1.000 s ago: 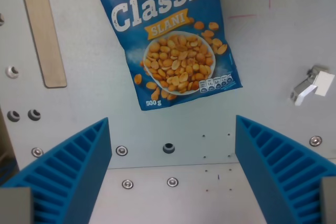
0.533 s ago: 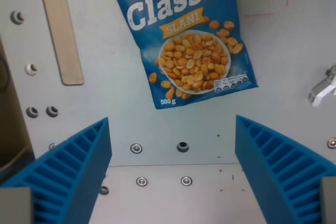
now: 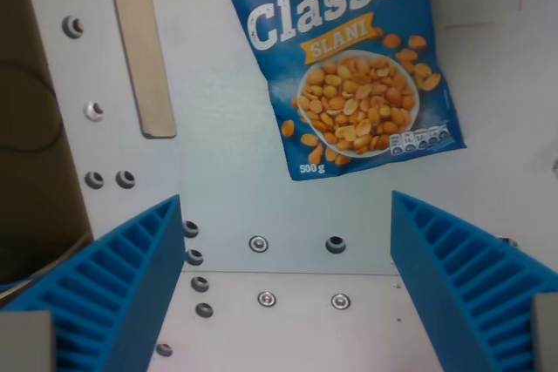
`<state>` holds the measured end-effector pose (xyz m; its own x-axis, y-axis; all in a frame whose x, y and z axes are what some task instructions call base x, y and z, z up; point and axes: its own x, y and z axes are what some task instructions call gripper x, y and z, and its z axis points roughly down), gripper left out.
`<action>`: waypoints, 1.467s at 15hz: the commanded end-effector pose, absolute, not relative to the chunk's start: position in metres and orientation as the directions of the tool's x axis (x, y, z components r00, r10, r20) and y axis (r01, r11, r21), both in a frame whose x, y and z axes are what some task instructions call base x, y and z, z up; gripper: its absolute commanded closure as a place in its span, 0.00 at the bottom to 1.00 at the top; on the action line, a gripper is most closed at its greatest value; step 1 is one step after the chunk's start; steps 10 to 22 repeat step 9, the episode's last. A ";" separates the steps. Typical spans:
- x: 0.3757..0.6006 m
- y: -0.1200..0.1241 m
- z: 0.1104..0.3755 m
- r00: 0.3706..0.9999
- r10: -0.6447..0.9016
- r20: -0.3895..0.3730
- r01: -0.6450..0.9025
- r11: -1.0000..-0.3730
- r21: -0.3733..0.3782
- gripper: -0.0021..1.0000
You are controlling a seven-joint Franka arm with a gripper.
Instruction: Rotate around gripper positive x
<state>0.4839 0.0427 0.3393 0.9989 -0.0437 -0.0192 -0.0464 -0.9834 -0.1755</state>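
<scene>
Judging from the single wrist view, we took the rotation about the gripper's (image 3: 283, 302) x axis to be under way; the next move called for turning further without any grasp. Our jaws stood wide apart, holding nothing. Above the gripper lay the peanut bag (image 3: 344, 67), blue and glossy, tilted, flat on the metal plate (image 3: 218, 189). A wooden strip (image 3: 139, 41) lay left of the bag.
</scene>
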 end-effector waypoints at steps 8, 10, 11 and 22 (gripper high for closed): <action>0.482 0.038 0.340 1.000 -0.027 -0.007 -0.027 -0.882 -0.471 0.00; 0.482 0.038 0.340 1.000 -0.027 -0.007 -0.027 -0.875 -0.483 0.00; 0.482 0.038 0.340 1.000 -0.027 -0.007 -0.027 -0.875 -0.483 0.00; 0.482 0.038 0.340 1.000 -0.027 -0.007 -0.027 -0.875 -0.483 0.00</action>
